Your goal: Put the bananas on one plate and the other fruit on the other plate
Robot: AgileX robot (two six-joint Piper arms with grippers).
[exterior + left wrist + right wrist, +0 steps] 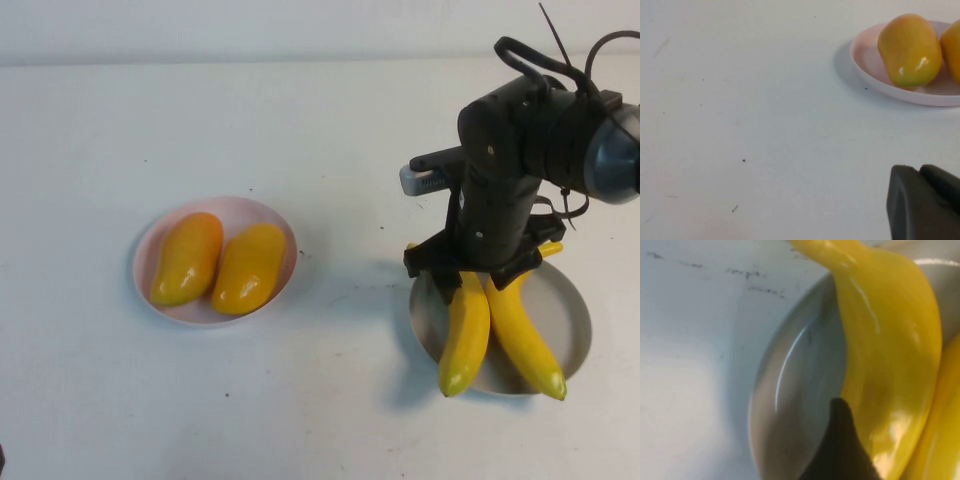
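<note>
My right gripper (472, 270), matt black plastic, sits above two glossy, plastic-looking yellow bananas (466, 335) on a smooth grey plate (572, 320) with a soft sheen. Two glossy orange-yellow mangoes (187, 258) lie on a smooth pale pink plate (285, 235). The white table (330, 400) is matt and faintly scuffed.

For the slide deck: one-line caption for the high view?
Right gripper open over two bananas on the grey plate; two mangoes on the pink plate.
</note>
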